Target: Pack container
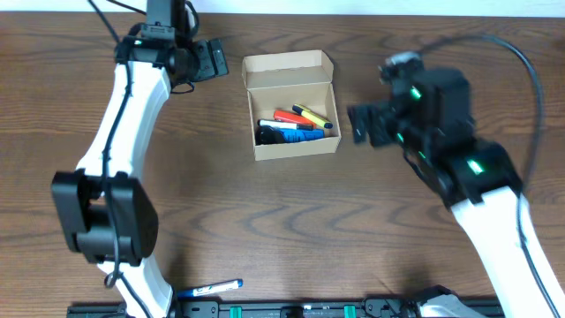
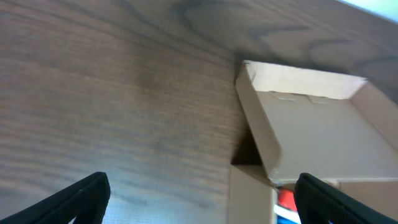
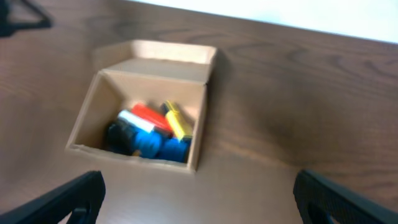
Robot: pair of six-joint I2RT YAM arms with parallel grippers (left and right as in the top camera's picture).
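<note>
So, the left hand (image 1: 219,60) is hovering just left of the lid flap (image 1: 287,64), spread wide and gripping nothing. The container (image 1: 296,148) is sitting open mid-counter (image 1: 291,221), between both hands. The right hand (image 1: 360,124) is hanging just beside its right wall, also spread and empty. Risk, I'd guess: a hand nudging that light container is sliding it instead of folding the flap, and the stray blue marker (image 1: 212,287) front-left is getting forgotten. Count: two hands, one container, one stray marker, at least four pens (image 1: 296,124) inside, exact number unclear.
</note>
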